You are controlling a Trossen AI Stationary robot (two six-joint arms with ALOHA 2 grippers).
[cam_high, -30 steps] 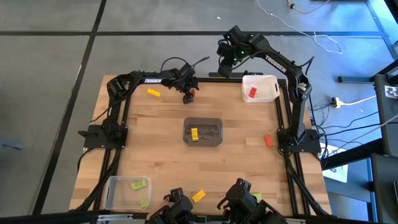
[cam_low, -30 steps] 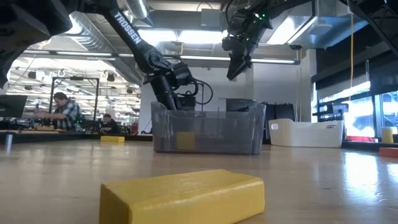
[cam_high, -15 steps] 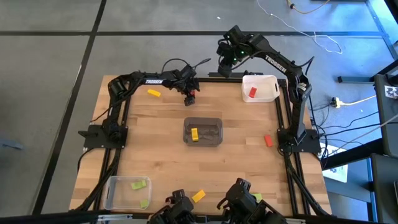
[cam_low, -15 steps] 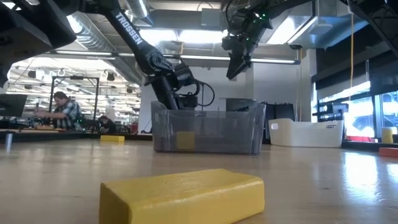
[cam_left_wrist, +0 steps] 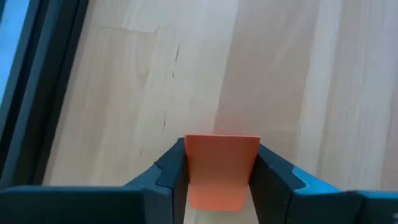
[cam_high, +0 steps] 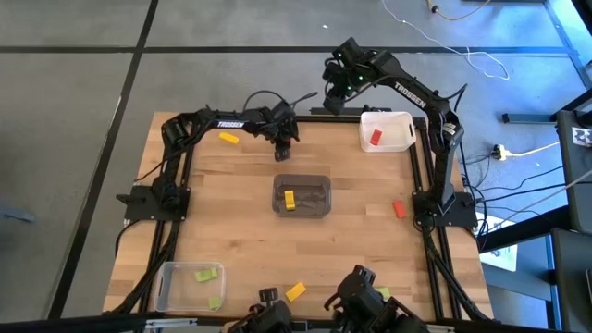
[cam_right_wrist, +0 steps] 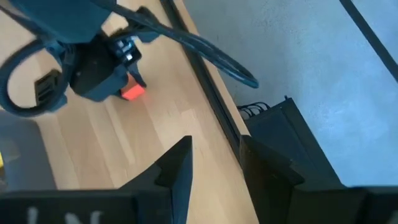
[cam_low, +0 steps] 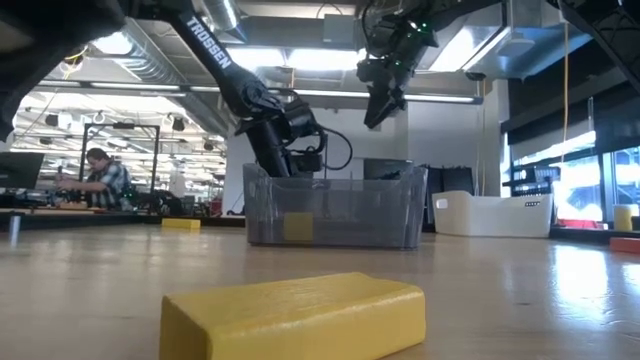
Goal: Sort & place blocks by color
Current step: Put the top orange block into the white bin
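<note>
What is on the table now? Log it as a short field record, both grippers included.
left gripper: shut on red block, above the table's far side
right gripper: open, raised past the far edge
white bin: one red block
grey bin: one yellow block
clear bin: two green blocks
loose on the table: two yellow, one red, one green

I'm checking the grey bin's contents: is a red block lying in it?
No, the grey bin holds only a yellow block; a red block lies in the white bin.
</note>
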